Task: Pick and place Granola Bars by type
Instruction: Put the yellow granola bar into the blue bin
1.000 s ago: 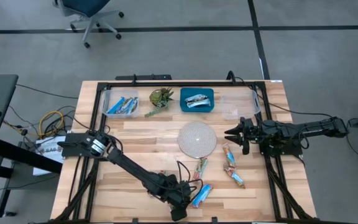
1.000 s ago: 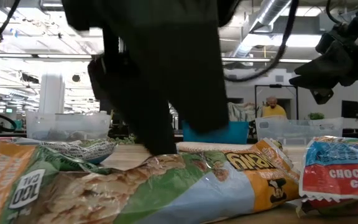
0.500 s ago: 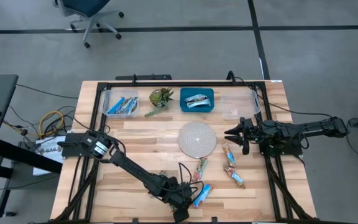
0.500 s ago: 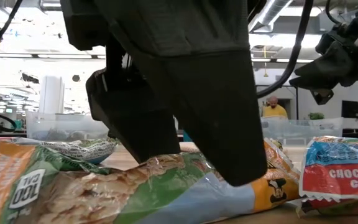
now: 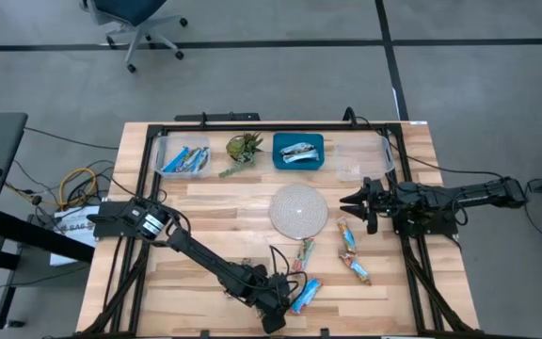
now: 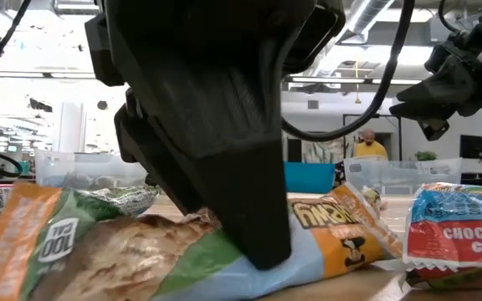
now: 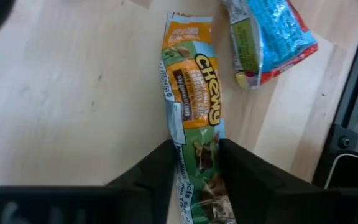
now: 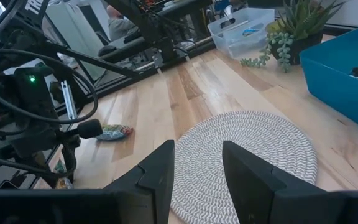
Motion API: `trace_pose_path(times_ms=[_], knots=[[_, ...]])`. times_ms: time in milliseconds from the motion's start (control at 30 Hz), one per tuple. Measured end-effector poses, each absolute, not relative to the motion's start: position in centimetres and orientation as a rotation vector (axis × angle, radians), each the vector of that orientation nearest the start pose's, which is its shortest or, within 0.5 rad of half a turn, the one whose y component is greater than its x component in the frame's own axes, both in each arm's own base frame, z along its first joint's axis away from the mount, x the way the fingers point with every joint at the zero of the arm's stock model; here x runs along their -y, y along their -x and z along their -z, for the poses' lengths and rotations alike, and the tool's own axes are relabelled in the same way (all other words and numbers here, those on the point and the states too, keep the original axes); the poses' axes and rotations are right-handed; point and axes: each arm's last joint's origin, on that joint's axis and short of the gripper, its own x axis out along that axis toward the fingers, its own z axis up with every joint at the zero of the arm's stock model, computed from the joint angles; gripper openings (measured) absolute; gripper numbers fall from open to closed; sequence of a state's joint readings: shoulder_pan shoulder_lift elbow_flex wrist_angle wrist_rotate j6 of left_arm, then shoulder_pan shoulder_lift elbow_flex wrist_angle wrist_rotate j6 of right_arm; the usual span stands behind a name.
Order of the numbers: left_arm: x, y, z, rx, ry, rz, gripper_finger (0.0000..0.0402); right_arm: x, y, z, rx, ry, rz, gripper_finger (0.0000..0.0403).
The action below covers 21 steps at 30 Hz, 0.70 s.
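The left gripper (image 5: 285, 303) is down at the near edge of the table (image 5: 215, 217), its two fingers (image 7: 157, 171) pressed on either side of a green-and-orange granola bar (image 7: 194, 118) that lies flat on the wood, with a blue-wrapped bar (image 7: 269, 34) just beside it. The right gripper (image 5: 356, 201) hangs above the right side near the round woven mat (image 5: 298, 210), fingers parted with nothing between them. Other bars sit in the clear bin (image 5: 184, 159) and blue bin (image 5: 298, 151) at the far edge, though their types are hard to tell.
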<state>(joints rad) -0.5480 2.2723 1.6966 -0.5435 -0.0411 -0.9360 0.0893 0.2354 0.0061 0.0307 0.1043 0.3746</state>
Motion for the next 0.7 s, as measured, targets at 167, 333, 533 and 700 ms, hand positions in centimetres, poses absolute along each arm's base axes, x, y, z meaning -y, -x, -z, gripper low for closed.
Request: trace_pose_path(times_ms=[167, 333, 533, 700], knots=[[24.1, -40.4, -13.5, -1.184, 0.504, -0.098, 0.0081, -0.7, -11.0, -14.9, -0.192, -0.354, 0.052, 0.0127], [23.7, -40.5, -13.9, -1.183, 0.532, -0.095, 0.0072, -0.7, -11.0, -14.9, -0.193, -0.354, 0.052, 0.0127], [22.7, -40.9, -15.9, -1.13, 0.564, -0.092, 0.0078, -0.7, -11.0, -14.9, -0.193, -0.354, 0.052, 0.0127], [21.6, -41.1, -17.8, -1.087, 0.589, -0.096, 0.0098, -0.7, -11.0, -14.9, -0.193, -0.354, 0.052, 0.0127]])
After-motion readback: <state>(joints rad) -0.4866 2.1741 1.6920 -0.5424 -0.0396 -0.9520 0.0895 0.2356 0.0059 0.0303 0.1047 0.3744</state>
